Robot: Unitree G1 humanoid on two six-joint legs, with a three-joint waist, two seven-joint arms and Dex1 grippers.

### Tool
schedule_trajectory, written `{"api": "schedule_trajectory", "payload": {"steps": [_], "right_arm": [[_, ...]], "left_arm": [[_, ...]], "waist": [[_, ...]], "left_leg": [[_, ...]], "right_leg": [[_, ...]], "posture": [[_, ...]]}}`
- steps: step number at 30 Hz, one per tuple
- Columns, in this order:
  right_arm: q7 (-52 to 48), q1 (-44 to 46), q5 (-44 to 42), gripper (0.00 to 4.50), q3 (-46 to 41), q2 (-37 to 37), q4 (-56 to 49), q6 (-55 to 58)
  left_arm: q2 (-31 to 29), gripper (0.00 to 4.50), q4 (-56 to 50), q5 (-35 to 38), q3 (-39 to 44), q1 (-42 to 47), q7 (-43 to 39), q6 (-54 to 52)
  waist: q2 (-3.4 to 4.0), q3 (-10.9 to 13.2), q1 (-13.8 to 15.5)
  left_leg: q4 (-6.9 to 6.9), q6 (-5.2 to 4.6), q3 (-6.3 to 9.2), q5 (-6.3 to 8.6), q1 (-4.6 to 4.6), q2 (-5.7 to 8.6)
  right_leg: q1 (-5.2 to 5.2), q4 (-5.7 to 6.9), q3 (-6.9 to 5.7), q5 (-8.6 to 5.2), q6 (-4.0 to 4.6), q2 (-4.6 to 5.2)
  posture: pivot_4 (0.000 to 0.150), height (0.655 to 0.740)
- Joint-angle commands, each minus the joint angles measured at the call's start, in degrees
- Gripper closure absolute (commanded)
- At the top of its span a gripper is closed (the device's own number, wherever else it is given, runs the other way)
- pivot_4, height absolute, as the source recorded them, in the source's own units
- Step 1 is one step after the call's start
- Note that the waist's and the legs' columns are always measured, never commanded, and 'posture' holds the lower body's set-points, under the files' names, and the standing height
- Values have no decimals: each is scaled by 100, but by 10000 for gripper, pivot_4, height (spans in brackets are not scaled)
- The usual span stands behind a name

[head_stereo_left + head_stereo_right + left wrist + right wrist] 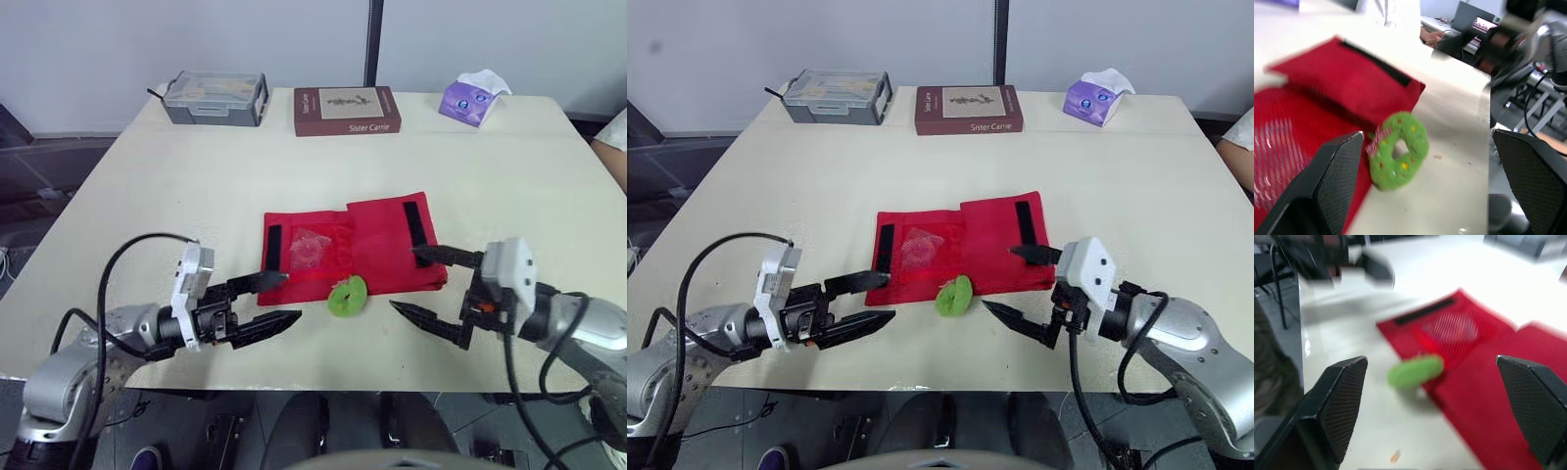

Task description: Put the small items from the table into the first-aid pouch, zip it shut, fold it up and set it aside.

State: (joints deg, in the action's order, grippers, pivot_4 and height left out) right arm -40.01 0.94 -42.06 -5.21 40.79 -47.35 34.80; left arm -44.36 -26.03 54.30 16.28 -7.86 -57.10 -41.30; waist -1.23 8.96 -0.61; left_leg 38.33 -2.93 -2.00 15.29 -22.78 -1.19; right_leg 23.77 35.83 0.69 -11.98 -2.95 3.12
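red first-aid pouch (pixel 353 250) lying open mid-table, little green wreath-shaped item (pixel 347 295) touching its front edge, left gripper (pixel 279 299) and right gripper (pixel 419 284) both spread wide on either side

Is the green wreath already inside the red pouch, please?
No, the green wreath lies out on the table against the near edge of the red pouch, not inside it.

A green ring (pixel 1398 149) is seen between the spread fingers (pixel 1332 176) of the left end effector (pixel 1427 137), leaned against the edge of the red pouch (pixel 1342 78) on the desk (pixel 1454 164)
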Motion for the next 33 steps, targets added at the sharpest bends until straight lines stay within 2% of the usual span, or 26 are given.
{"api": "schedule_trajectory", "payload": {"steps": [1, 6, 9, 15, 18, 19, 27, 30, 33], "right_arm": [[-511, 66, -673, 528, -882, 444, 61, -33], [-1313, 315, -655, 528, -1389, 1187, 383, -286], [-1821, 516, -475, 528, -1439, 1535, 703, -517], [-2165, 881, -440, 528, -1307, 1768, 912, -644], [-2190, 941, -225, 528, -1104, 1719, 970, -725], [-2177, 995, -216, 528, -1034, 1699, 975, -727], [-2043, 1328, -263, 528, -731, 1566, 924, -646], [-1938, 1336, -230, 528, -667, 1512, 868, -638], [-1856, 1285, -257, 528, -719, 1461, 851, -618]], "left_arm": [[120, 0, 20, 844, 475, -404, 722, -771], [305, 0, 195, 2283, 941, -780, 2010, -1639], [450, 0, 490, 3180, 992, -905, 3194, -1882], [721, 0, 690, 4313, 745, -939, 5169, -1695], [1101, 0, 732, 4500, 414, -659, 6199, -1330], [1208, 0, 666, 4769, 298, -559, 6499, -1187], [1800, 0, 624, 5386, -268, 54, 7646, -450], [1974, 0, 647, 5401, -437, 286, 7808, -291], [1892, 0, 639, 5510, -390, 319, 7820, -271]], "waist": [[0, 3, 3], [-6, 5, 13], [-4, 6, 19], [-4, 7, 58], [9, -1, 126], [15, -5, 163], [20, -7, 207], [17, -7, 248], [17, -7, 258]], "left_leg": [[1, 0, -2, 0, 0, 0], [3, 0, -5, 0, 0, 4], [3, 0, 0, 0, 1, 3], [1, 1, 1, 1, 0, 3], [2, 2, -1, 1, 4, 4], [2, 2, -3, 1, 6, 5], [3, 3, -2, 0, 4, 29], [7, 1, 0, -1, 4, 44], [5, 1, 1, -1, 3, 49]], "right_leg": [[-1, 0, 3, 0, 0, 3], [-1, -3, -16, 0, -2, 32], [0, -3, -71, 0, -2, 81], [-2, -3, -125, 18, 28, 112], [-3, -3, -151, 25, 40, 145], [-3, -3, -153, 26, 41, 148], [-13, -5, -167, 31, 50, 174], [-20, -6, -181, 32, 49, 180], [-19, -7, -197, 32, 50, 178]], "posture": [[1500, 7400], [1500, 7400], [1500, 7400], [1500, 7400], [1500, 7400], [1500, 7400], [1500, 7400], [1500, 7400], [1500, 7400]]}}
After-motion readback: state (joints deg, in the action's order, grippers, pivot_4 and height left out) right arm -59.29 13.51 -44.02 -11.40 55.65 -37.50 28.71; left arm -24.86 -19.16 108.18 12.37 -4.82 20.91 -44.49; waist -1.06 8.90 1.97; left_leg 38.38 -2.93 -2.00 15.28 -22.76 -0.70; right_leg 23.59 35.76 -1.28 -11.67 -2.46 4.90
